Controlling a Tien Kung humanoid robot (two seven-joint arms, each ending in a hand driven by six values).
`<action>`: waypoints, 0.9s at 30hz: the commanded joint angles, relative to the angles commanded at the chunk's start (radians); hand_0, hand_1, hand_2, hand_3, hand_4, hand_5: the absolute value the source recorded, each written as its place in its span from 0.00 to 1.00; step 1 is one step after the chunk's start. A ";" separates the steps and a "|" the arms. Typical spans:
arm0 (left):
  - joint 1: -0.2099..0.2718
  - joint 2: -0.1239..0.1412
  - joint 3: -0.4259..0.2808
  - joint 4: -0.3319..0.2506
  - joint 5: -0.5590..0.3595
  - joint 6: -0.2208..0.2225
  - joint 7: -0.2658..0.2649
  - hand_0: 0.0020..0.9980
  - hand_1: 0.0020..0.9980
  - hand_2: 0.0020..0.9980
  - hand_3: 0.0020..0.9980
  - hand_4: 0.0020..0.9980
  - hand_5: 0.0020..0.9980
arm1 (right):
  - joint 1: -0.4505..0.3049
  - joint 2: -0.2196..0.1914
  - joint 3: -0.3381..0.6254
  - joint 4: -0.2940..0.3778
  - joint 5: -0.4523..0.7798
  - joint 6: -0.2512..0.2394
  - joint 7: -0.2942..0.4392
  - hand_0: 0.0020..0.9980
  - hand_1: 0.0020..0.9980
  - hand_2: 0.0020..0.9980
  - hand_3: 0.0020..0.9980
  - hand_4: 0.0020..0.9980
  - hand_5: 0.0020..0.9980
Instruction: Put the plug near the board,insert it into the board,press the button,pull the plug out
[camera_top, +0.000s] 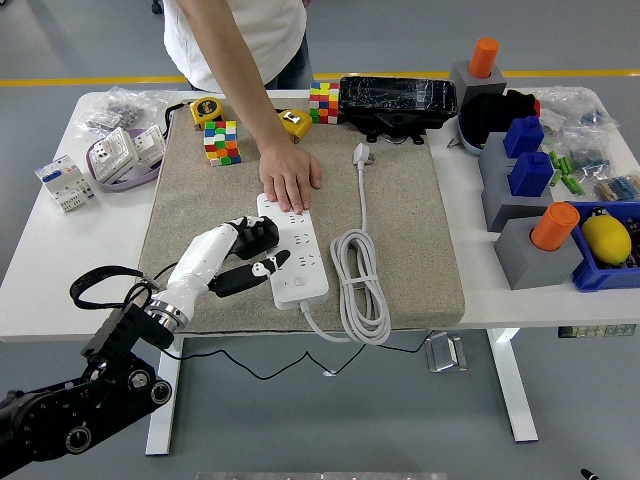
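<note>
A white power strip (293, 248) lies lengthwise on the tan mat (400, 220), with its white cable coiled at its right (358, 275) and ending in a white plug (361, 154) further back. My left hand (252, 250) comes in from the lower left and holds a black plug (260, 232) at the strip's left edge, over its sockets. Its lower finger (262, 269) lies across the strip's near part. A person's hand (288, 178) presses flat on the strip's far end. My right hand is not in view.
Two colour cubes (221, 142) (324, 101), two yellow tape measures (205, 109) (294, 123) and a black box (397, 100) sit at the back. Grey blocks with blue and orange pegs (532, 215) stand on the right. White electrical parts (100, 160) lie at the left.
</note>
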 joint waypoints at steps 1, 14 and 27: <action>-0.002 0.000 0.001 0.000 0.000 -0.001 0.001 0.77 0.81 0.81 0.78 0.82 0.83 | 0.000 0.000 0.000 0.000 0.000 0.000 0.000 0.60 0.65 0.67 0.56 0.96 0.51; -0.027 -0.005 0.027 -0.001 0.006 -0.011 0.008 0.76 0.81 0.81 0.77 0.82 0.83 | 0.001 -0.001 0.003 0.000 -0.001 0.000 0.000 0.60 0.65 0.67 0.56 0.96 0.51; -0.041 -0.006 0.032 -0.010 0.014 -0.014 0.002 0.76 0.81 0.81 0.77 0.82 0.83 | 0.000 0.000 0.005 0.000 -0.001 0.000 0.001 0.61 0.65 0.67 0.56 0.96 0.51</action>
